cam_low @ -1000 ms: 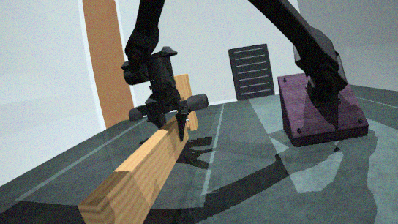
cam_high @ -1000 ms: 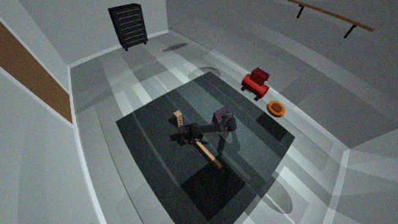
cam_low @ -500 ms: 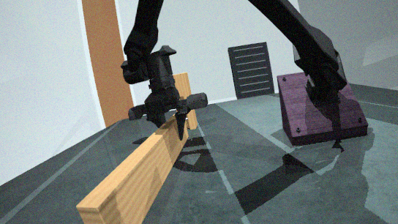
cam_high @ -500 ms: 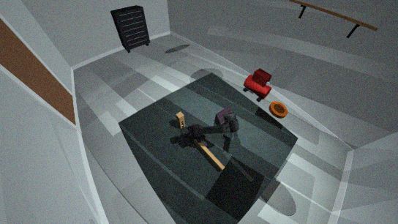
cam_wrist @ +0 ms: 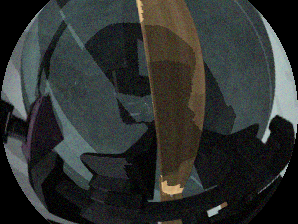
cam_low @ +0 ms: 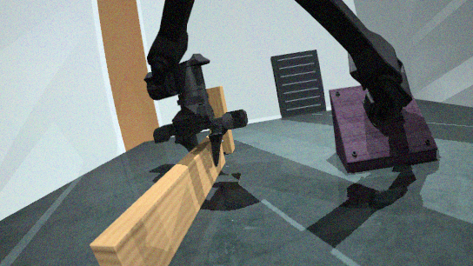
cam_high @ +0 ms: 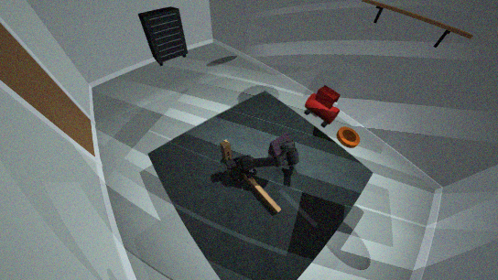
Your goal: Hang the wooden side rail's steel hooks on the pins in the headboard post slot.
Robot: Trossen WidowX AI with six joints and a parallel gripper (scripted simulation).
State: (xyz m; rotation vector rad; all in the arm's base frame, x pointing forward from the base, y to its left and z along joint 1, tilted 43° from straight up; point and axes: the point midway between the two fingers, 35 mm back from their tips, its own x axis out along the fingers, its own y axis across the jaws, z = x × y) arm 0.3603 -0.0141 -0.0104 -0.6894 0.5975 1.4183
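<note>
Nearest in the exterior view, the free end of the wooden side rail (cam_high: 263, 196) (cam_low: 156, 209) (cam_wrist: 175, 85) reached to the lower left, its underside cut off by the frame, so contact with the desk (cam_high: 220, 229) (cam_low: 283, 187) (cam_wrist: 90, 100) there could not be told. The rail ran away from that end towards the headboard post (cam_high: 226, 151) (cam_low: 216, 97). Farther along, the gripper (cam_high: 240, 168) (cam_low: 203, 152) (cam_wrist: 166, 125) pointed down over the rail's post end, its fingers clamped on the wood, one on either side. The post stood upright just beyond; the hooks and pins were hidden or too small to tell whether they met. To the right, well apart from the rail, a purple sloped block (cam_high: 278, 146) (cam_low: 348, 126) (cam_wrist: 42, 125) sat on the desk, with part of the black arm (cam_high: 263, 162) (cam_low: 174, 39) in front of it. Farthest back, a dark slatted panel (cam_high: 165, 37) (cam_low: 297, 83) stood between post and block in that view.
</note>
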